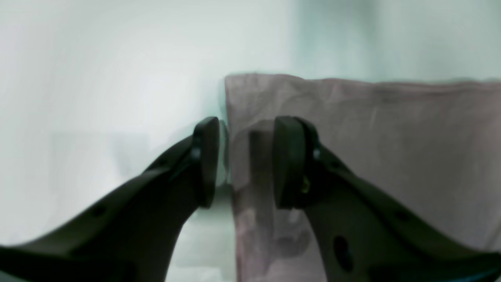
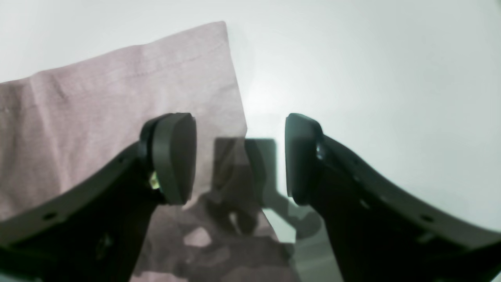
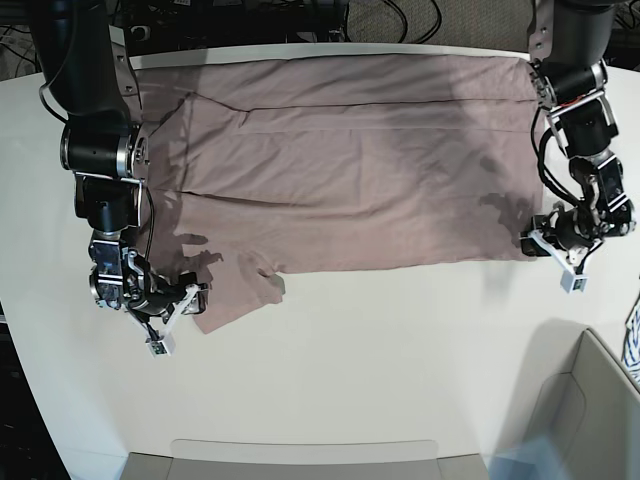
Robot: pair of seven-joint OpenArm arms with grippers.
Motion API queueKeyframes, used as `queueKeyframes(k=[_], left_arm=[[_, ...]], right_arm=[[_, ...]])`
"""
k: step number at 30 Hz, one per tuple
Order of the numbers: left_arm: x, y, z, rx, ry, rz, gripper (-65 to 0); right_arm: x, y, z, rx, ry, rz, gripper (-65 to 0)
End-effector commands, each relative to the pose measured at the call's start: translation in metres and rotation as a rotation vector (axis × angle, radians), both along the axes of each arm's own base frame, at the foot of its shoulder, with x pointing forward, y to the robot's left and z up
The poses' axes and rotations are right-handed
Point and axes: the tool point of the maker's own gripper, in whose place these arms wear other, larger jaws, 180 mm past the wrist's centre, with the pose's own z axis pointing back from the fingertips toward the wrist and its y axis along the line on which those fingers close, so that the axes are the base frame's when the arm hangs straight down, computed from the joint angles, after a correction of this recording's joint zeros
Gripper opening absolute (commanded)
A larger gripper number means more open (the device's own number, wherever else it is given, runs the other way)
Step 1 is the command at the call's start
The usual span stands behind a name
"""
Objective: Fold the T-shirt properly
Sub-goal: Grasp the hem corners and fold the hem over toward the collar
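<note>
The T-shirt (image 3: pixel 350 170) is spread flat on the white counter (image 3: pixel 400 360). Its near corners are straddled by the left end effector (image 1: pixel 244 160) and right end effector (image 2: pixel 238 156), both held wide with nothing gripped. Only one fabric layer, or none, may be caught if they are closed too close to the edge.

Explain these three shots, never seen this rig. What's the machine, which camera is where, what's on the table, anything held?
It is a two-armed robot at a white table. The base view looks down on the whole scene; the other two pictures come from cameras on each wrist, looking out between that arm's tool fingers.

A dusty-pink T-shirt lies spread flat across the table.

The right tool is at a sleeve corner on the base view's left; the left tool is at the opposite near corner. Each stands open, straddling the cloth edge with one finger over the shirt and one over bare table. Nothing is gripped yet.
</note>
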Motion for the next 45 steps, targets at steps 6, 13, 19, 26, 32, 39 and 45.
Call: queueKeyframes(k=[6, 13, 19, 26, 32, 39, 45], left_arm=[[0.009, 0.008, 0.007, 0.021, -0.026, -0.010, -41.2], [0.016, 0.007, 0.013, 0.021, -0.041, -0.012, -42.4], [0.013, -0.001, 0.006, 0.037, -0.011, -0.052, -65.0], [0.000, -0.004, -0.006, 0.044, 0.026, -0.071, -65.0], [0.025, 0.010, 0.024, 0.014, -0.072, 0.004, -65.0], [0.064, 0.013, 0.069, 0.009, -0.184, 0.016, -65.0], [0.075, 0.014, 0.085, 0.013, -0.210, 0.014, -65.0]], right_arm=[[-0.008, -0.004, -0.006, -0.027, 0.053, 0.011, -28.6], [-0.008, -0.003, -0.006, -0.029, 0.054, 0.015, -28.7], [-0.005, 0.000, -0.004, -0.030, 0.049, 0.021, -47.6], [0.011, 0.001, 0.016, -0.018, -0.003, 0.013, -65.0], [0.044, 0.007, 0.058, -0.010, -0.093, 0.017, -65.0], [0.084, -0.002, 0.116, -0.027, -0.224, -0.059, -65.0], [0.090, -0.001, 0.126, -0.016, -0.247, -0.064, -65.0]])
